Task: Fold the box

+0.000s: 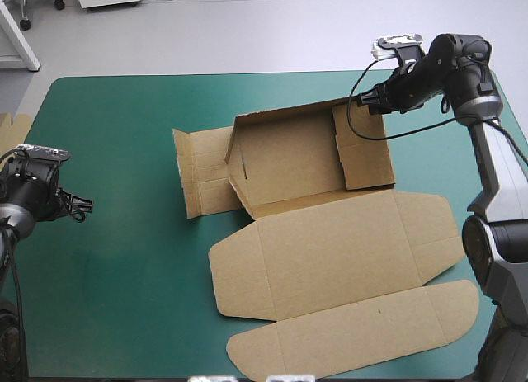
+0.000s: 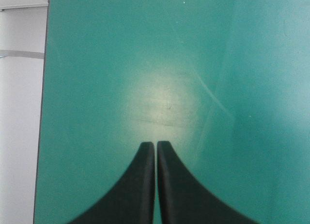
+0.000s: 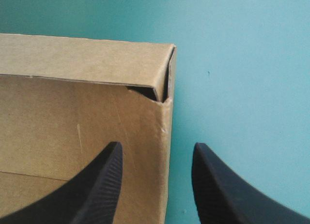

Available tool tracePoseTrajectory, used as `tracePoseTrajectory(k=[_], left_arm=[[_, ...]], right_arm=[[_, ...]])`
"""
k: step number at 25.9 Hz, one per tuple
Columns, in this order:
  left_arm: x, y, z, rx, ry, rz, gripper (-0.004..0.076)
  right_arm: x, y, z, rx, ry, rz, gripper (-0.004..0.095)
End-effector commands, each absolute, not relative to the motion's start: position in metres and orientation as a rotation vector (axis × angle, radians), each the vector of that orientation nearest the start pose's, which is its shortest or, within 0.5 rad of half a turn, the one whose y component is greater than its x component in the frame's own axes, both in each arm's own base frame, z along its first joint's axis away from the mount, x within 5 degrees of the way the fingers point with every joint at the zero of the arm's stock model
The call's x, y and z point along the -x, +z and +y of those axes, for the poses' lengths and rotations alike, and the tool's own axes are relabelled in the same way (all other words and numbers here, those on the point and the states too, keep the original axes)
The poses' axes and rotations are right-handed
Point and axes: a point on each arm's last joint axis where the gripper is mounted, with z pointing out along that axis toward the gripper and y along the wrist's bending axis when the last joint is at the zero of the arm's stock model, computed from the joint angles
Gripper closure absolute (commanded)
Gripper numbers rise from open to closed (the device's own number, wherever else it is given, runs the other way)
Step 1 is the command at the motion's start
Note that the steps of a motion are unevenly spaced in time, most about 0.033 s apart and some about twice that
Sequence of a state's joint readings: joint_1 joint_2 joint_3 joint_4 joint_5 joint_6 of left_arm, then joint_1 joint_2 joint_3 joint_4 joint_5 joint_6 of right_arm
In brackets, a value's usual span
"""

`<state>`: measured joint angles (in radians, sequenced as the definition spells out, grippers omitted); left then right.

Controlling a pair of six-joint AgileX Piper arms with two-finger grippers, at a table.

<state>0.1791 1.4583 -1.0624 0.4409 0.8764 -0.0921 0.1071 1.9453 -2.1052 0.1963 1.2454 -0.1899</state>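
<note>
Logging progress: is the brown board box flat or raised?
Partly raised: the brown board box has walls standing, its lid lying flat.

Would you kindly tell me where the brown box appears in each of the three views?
High view: the brown box lies right of the table's centre, tray far, lid flat near.
Left wrist view: not in it; only teal-green cover ahead of the shut left end effector.
Right wrist view: its corner wall stands between the fingers of the open right end effector.
Shared landmark: the teal-green cover.
</note>
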Motion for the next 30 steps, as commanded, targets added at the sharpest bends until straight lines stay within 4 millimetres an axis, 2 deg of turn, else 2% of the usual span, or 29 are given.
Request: tracePoseTrajectory(k=[1,5,8,9,13,17,19,21,25,30], left_arm=[[-0.278,0.293,0.081,0.077,0.581,2.646,0.0717],[-0.279,0.294,0.081,0.078,0.576,2.643,0.0717],[-0.28,0.294,0.08,0.079,0.563,2.632,0.0717],[-0.28,0.294,0.08,0.078,0.562,2.628,0.0717],[-0.28,0.294,0.08,0.079,0.558,2.627,0.0717],[-0.281,0.294,0.08,0.082,0.548,2.623,0.0717],[-0.281,0.294,0.08,0.082,0.548,2.623,0.0717],[-0.281,0.294,0.079,0.085,0.542,2.623,0.0717],[-0.282,0.294,0.078,0.091,0.516,2.617,0.0717],[-0.282,0.294,0.078,0.093,0.508,2.612,0.0717]], right_arm=[[-0.394,0.423,0.057,0.359,0.221,2.418,0.0477],[-0.352,0.435,0.053,0.368,0.213,2.383,0.0477],[-0.315,0.44,0.048,0.33,0.204,2.273,0.049],[-0.299,0.438,0.046,0.314,0.196,2.23,0.049],[-0.262,0.429,0.041,0.27,0.19,2.112,0.049],[-0.237,0.407,0.041,0.269,0.218,2.094,0.0471],[-0.233,0.396,0.043,0.277,0.255,2.122,0.0429],[-0.232,0.385,0.045,0.285,0.287,2.144,0.0346],[-0.245,0.371,0.045,0.315,0.256,2.137,0.0219],[-0.271,0.355,0.046,0.296,0.233,2.15,0.0208]])
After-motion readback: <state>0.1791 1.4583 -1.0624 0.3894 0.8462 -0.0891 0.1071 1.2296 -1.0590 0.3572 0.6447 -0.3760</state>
